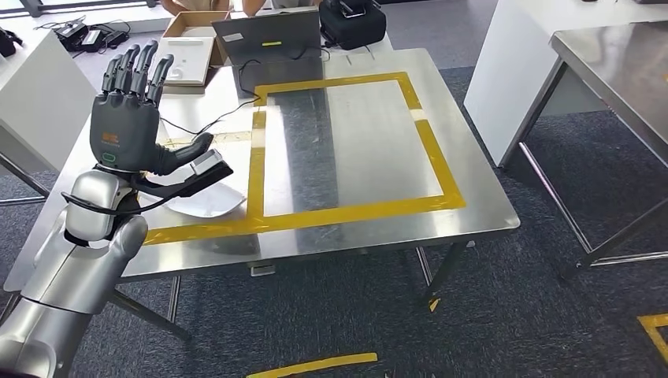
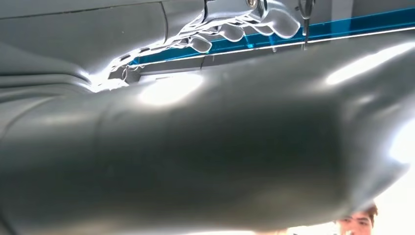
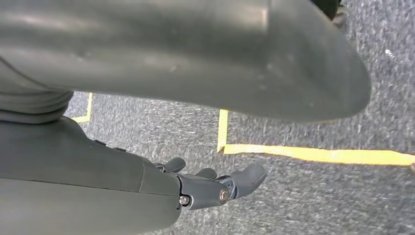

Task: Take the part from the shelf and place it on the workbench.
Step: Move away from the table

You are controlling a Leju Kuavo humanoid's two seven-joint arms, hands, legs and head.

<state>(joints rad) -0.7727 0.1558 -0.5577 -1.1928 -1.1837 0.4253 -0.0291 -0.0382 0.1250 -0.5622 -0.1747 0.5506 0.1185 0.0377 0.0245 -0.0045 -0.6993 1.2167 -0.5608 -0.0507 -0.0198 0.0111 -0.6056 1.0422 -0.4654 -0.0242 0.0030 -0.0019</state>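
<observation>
A white curved part (image 1: 208, 203) lies on the steel workbench (image 1: 473, 189), at its left side, just outside the yellow tape rectangle (image 1: 354, 211). My left hand (image 1: 130, 110) is raised over the bench's left edge, fingers straight and spread upward, thumb pointing toward the part. It holds nothing, and the part sits just below and to the right of its wrist. In the left wrist view the grey thumb (image 2: 195, 156) takes up most of the picture. My right hand (image 3: 215, 185) hangs over grey carpet with its fingers loosely bent and nothing in them.
A laptop (image 1: 268, 35), a cardboard box (image 1: 189, 43) and a black bag (image 1: 352, 22) stand at the bench's far end, with a cable (image 1: 213, 118) running across it. A second steel table (image 1: 614, 71) stands to the right. A person's head (image 2: 359, 220) is near.
</observation>
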